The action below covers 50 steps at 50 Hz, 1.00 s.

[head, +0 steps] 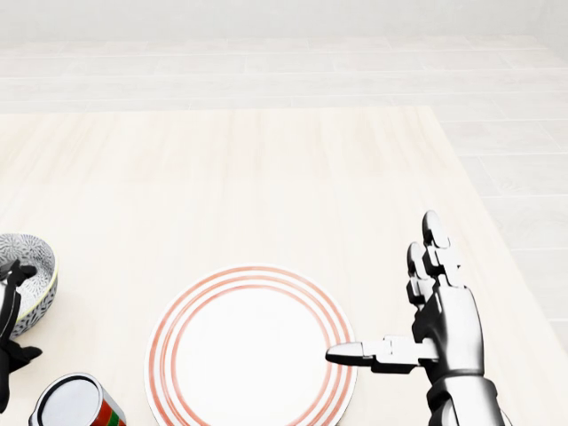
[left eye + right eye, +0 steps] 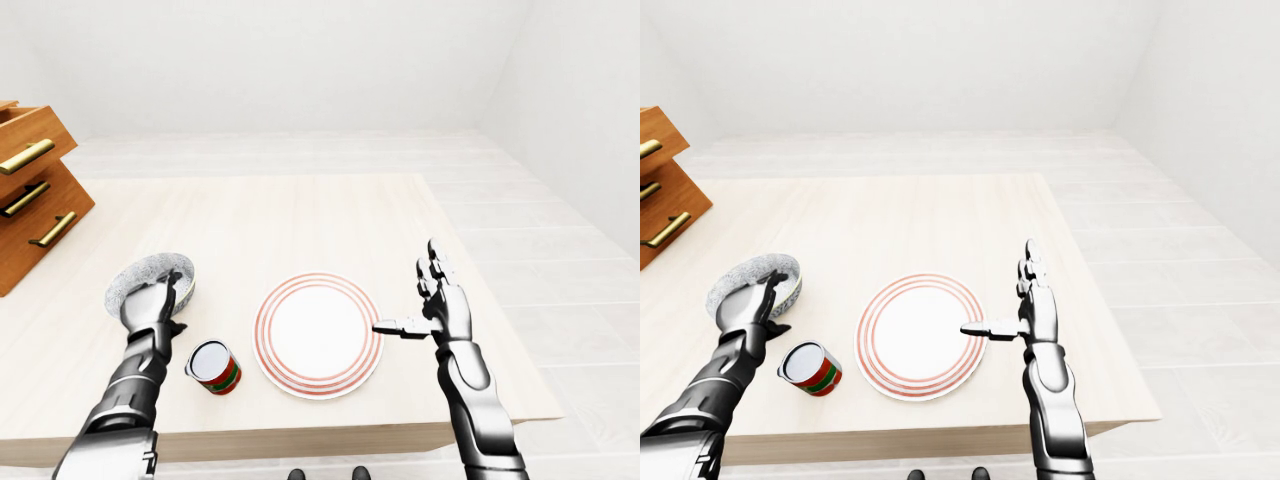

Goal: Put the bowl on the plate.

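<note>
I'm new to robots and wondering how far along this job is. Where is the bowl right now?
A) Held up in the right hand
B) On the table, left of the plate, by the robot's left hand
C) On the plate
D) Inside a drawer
B: the bowl sits on the table left of the bare plate, with the left hand at it; the right hand is open and holds nothing.

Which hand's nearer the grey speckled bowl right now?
Left. The left hand overlaps the lower rim of the grey speckled bowl in the left-eye view; the right hand is across the red-ringed white plate, by its right edge.
</note>
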Tool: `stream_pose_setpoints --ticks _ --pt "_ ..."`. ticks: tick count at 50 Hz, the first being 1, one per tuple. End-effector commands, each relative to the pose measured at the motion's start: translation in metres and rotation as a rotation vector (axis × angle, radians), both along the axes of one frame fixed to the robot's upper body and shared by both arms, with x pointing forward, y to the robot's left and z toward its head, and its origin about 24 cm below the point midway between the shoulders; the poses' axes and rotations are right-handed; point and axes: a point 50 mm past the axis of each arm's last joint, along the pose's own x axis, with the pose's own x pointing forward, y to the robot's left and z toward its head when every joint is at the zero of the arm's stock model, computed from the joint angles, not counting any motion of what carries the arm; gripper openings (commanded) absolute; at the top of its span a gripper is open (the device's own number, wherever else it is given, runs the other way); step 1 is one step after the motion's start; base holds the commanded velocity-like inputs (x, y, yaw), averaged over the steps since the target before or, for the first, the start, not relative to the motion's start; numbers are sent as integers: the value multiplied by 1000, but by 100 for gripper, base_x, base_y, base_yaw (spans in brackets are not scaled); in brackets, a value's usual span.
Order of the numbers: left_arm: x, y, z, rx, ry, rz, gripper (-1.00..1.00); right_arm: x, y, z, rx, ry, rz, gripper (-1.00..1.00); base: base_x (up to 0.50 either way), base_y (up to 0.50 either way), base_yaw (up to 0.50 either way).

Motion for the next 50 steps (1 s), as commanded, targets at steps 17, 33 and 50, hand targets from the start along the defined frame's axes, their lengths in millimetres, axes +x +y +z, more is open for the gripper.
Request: stream_pose_setpoints --ticks 17,33,50 --pt "-2 2 -3 11 32 -5 -43 -4 0 0 4 -2 -6 100 0 0 0" --pt "-1 1 -4 0 49 -6 -66 -8 -1 3 11 -15 -9 100 0 0 0" --pt "7 -1 6 -10 27 -18 -100 -7 0 10 7 -46 -4 100 0 0 0"
